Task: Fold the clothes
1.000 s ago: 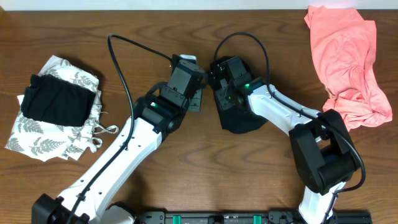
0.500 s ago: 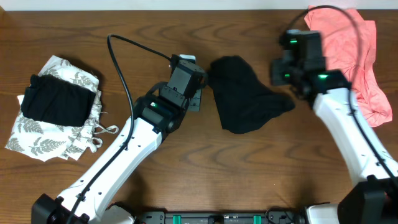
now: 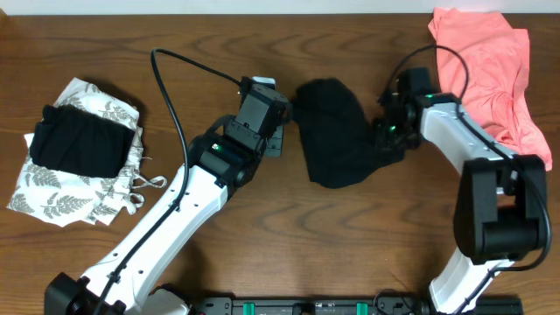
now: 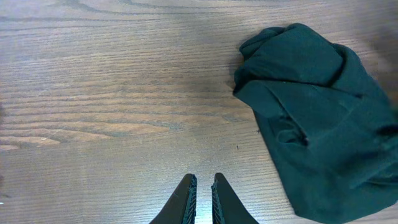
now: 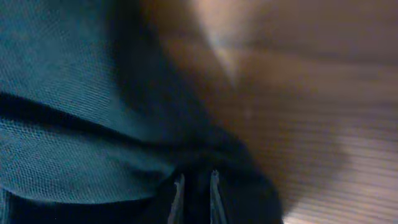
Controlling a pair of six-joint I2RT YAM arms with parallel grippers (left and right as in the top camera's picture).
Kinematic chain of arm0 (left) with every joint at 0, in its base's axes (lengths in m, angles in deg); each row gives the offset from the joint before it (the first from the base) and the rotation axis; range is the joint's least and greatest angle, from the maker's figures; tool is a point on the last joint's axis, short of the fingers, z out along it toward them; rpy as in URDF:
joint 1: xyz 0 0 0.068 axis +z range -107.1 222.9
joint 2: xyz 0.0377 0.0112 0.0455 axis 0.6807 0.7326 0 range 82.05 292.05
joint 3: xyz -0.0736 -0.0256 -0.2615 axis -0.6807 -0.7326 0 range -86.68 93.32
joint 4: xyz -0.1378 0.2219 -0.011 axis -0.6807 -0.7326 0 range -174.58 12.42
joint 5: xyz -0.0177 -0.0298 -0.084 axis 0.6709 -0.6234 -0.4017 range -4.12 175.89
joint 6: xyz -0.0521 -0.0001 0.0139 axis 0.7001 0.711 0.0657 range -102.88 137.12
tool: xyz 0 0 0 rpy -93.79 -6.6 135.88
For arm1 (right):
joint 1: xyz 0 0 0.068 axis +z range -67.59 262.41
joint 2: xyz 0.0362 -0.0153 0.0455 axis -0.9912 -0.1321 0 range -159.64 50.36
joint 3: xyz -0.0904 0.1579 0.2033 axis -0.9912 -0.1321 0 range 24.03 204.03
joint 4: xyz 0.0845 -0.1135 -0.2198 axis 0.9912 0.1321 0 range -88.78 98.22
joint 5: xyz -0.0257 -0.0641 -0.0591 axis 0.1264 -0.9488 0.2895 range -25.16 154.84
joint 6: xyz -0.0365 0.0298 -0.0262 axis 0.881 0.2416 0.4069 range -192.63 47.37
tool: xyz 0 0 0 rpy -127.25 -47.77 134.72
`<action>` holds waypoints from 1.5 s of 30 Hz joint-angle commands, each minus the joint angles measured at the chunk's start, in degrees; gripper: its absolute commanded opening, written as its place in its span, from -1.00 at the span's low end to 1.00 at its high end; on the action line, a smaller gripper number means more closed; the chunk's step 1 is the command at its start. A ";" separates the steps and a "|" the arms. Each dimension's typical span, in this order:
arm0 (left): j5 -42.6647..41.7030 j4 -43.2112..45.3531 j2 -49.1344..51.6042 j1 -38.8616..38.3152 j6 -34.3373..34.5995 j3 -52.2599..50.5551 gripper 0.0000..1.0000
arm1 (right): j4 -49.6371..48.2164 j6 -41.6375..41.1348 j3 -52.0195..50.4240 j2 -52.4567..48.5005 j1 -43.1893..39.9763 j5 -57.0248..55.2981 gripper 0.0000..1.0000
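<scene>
Right gripper point(image 5: 196, 186) is moving at the right edge of the black shirt point(image 3: 337, 131), which lies crumpled mid-table. Left gripper point(image 4: 202, 186) is closed, empty, just left of the shirt.

Right hand point(image 3: 385, 144) has swung back and reached the shirt point(image 3: 337, 140).

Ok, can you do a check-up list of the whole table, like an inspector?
Surface: wooden table, bare brown wood between the piles.
Job's things: black shirt crumpled at centre; salmon-pink garment heaped at far right; folded black garment lying on leaf-print garment at left.
Clutter: nothing seen.
Grippers: left gripper jaws shut, empty, beside the shirt; right gripper jaws slightly open at the shirt's right edge.
Cables: black cable loops off the left arm; second cable arcs over the pink garment.
Surroundings: black rail at the near edge.
</scene>
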 commanded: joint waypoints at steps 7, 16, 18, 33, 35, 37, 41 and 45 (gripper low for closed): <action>0.94 -0.11 0.74 0.24 0.11 -0.13 -0.77 | 2.56 4.17 -0.24 12.87 12.26 8.52 -0.76; 0.63 -0.11 1.81 0.26 0.13 -0.15 -0.76 | 3.89 0.04 -0.24 13.46 11.28 -2.95 -0.63; -1.64 0.76 3.48 0.26 0.11 -0.26 -0.76 | 4.37 0.04 -0.26 13.46 9.55 -2.93 -0.59; -10.75 6.62 25.51 1.92 10.38 -0.33 -0.88 | 9.77 5.09 -5.62 12.52 7.19 -0.39 0.22; -10.86 6.62 25.97 2.84 11.54 -0.35 -0.87 | 7.08 6.95 -7.91 12.52 7.45 2.47 0.25; -12.17 6.88 26.36 3.58 11.69 -0.35 -0.88 | 3.61 7.15 -10.08 12.52 7.91 3.54 0.28; -16.15 7.91 27.36 4.39 11.67 -0.35 -0.88 | -2.89 7.17 -13.07 12.52 9.42 3.34 0.28; -16.55 7.85 27.85 4.33 11.65 -0.35 -0.88 | -5.64 7.19 -13.42 12.52 10.97 1.60 0.29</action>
